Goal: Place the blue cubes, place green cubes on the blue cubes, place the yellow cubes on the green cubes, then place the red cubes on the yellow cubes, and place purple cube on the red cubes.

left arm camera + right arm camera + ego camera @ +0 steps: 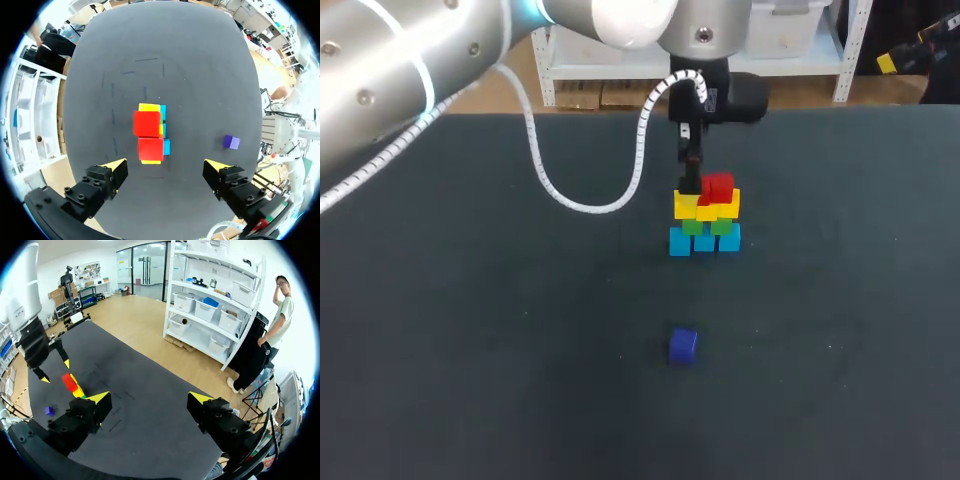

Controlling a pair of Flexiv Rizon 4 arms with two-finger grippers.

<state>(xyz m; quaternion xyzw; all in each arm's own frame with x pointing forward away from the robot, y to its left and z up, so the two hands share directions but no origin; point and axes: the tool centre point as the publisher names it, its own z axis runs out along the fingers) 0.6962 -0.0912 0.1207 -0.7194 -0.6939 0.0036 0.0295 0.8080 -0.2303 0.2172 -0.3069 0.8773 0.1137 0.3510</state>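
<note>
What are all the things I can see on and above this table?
Blue cubes: three showing, light blue, bottom row of the stack.
Green cubes: two showing, green, on the blue row.
Yellow cubes: number unclear, yellow, layer on the green ones.
Red cubes: two, red, side by side on top of the stack.
Purple cube: one, purple, alone on the table, apart from the stack.
Table: one, dark grey, under everything.
Cable: one, white, coiled, hanging from the left arm.
Left tool: one, black with yellow tips, open, above the stack.
Right tool: one, same colours, open, empty, away from the stack.
</note>
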